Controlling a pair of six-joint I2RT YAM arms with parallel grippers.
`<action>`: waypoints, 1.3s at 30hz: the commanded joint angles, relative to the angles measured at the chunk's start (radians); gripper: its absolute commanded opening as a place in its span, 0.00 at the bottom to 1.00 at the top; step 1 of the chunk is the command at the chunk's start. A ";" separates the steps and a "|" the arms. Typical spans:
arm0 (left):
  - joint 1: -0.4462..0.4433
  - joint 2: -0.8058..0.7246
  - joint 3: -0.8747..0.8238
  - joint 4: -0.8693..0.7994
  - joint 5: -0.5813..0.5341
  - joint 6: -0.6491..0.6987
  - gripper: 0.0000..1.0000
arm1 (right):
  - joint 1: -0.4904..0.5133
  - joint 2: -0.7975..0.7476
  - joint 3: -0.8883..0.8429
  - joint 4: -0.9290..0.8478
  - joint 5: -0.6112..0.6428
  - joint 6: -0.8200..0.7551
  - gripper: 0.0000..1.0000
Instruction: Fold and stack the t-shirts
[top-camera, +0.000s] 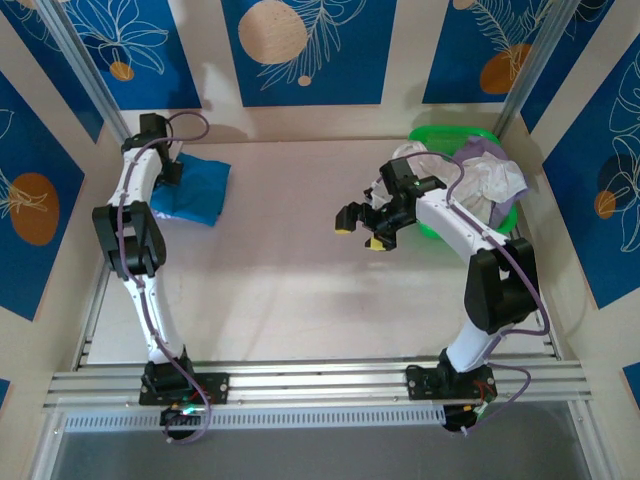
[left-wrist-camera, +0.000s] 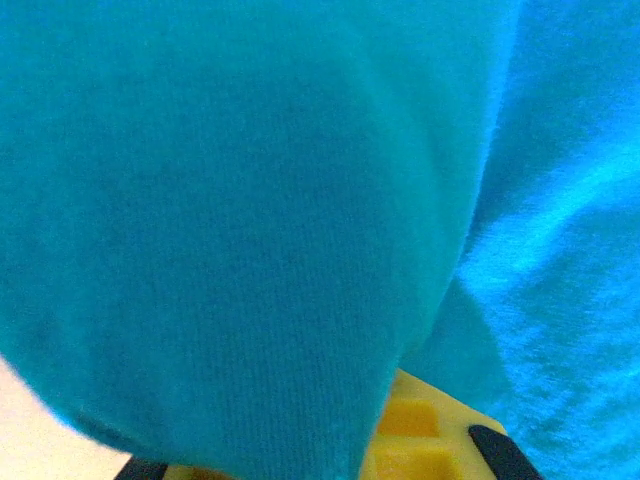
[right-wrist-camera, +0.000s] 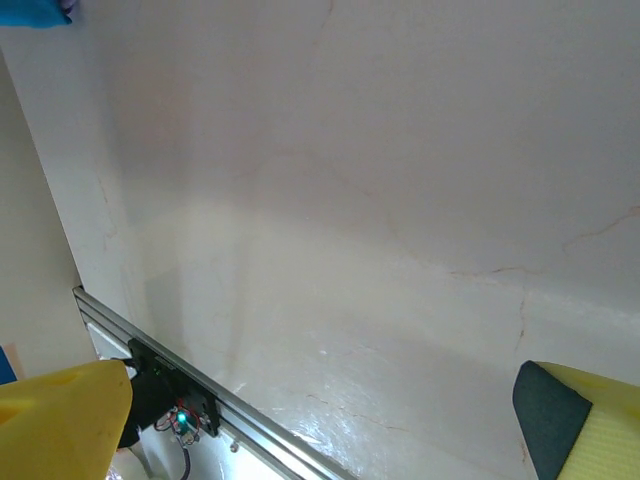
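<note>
Left gripper (top-camera: 172, 168) pinches the teal t-shirt (top-camera: 197, 190), seemingly parking it at the table (top-camera: 280, 290) corner; right gripper (top-camera: 362, 228) hangs spread, empty

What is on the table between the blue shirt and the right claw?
Nothing. In the top view, the table is bare between the blue shirt and the open right claw.

a pale beige table (top-camera: 290, 290) is carrying everything here, its surface showing faint hairline cracks and a soft sheen in the right wrist view. a folded teal t-shirt (top-camera: 200, 190) is lying flat on it near the far left corner. a green basket (top-camera: 440, 135) is sitting on it at the far right corner, well apart from the shirt. a metal rail (top-camera: 320, 382) is running along the near edge.
</note>
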 joint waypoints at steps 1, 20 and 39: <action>0.010 0.024 0.027 0.023 0.024 -0.028 0.00 | 0.008 0.018 0.031 -0.036 -0.006 -0.013 0.99; 0.045 0.151 0.116 -0.050 -0.114 -0.080 0.15 | 0.012 -0.009 0.055 -0.090 -0.001 -0.041 0.99; 0.032 -0.101 0.037 -0.084 -0.178 -0.222 1.00 | -0.007 -0.159 0.033 -0.116 0.021 -0.058 0.99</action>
